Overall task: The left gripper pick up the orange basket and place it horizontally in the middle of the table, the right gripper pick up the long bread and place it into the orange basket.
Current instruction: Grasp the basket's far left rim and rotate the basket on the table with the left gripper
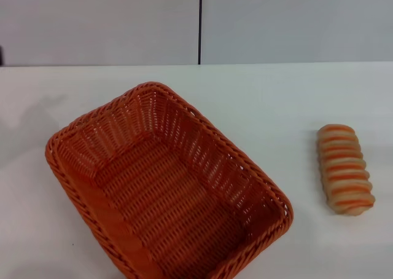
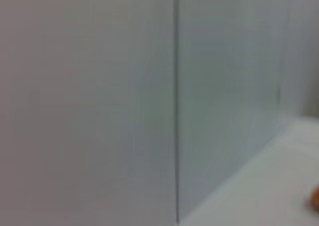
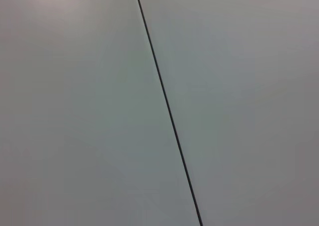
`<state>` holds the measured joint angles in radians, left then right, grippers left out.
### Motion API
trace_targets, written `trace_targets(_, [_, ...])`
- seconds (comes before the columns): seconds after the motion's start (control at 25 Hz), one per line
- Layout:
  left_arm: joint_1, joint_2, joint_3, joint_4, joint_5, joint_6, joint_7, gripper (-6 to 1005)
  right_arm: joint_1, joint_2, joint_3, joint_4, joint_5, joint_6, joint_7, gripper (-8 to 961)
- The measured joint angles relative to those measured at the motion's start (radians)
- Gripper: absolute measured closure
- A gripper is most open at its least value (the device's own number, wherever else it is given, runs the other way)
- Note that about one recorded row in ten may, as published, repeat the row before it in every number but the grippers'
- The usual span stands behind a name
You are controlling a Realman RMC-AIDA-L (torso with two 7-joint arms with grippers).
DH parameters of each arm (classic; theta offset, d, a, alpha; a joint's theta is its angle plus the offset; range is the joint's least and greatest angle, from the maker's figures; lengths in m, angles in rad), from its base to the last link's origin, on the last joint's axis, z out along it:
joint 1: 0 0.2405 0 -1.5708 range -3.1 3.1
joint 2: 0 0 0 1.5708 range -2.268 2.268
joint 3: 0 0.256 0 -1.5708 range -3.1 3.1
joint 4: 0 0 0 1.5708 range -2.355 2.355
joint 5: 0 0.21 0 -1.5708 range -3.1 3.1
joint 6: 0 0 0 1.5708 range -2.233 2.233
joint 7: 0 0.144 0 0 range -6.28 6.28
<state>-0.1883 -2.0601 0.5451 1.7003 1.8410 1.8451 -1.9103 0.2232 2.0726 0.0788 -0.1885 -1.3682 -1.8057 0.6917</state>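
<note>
The orange basket (image 1: 166, 184) sits empty on the white table (image 1: 276, 101), left of centre and near the front edge, turned at a slant with one corner pointing to the back. The long bread (image 1: 345, 168), striped tan and orange, lies on the table to the right of the basket, well apart from it, its length running front to back. A small orange patch (image 2: 315, 198) shows at the edge of the left wrist view. Only a dark tip of the left gripper shows, at the left edge of the head view; the right gripper appears in no view.
A light grey wall (image 1: 123, 21) with a dark vertical seam (image 1: 199, 24) rises behind the table. Both wrist views look at this wall and seam (image 3: 167, 109). Bare tabletop lies behind the basket and between basket and bread.
</note>
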Motion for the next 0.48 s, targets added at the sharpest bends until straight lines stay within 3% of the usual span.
trace_targets(0.08, [-0.049,-0.001,0.085,0.060,0.098,0.004,-0.059,208,0.002,0.000,-0.004,0.002,0.000,-0.004,0.000,130])
trace_targets(0.2, [-0.086,0.000,0.136,0.072,0.163,0.004,-0.097,214,0.003,0.000,-0.001,0.002,0.000,-0.006,0.000,129])
trace_targets(0.36, [-0.165,-0.009,0.264,0.092,0.364,-0.028,-0.150,223,0.003,-0.001,0.001,0.003,0.000,-0.013,0.002,129])
trace_targets(0.48, [-0.183,-0.011,0.452,0.089,0.497,-0.141,-0.179,229,0.004,-0.002,0.001,0.000,0.000,-0.012,0.003,129])
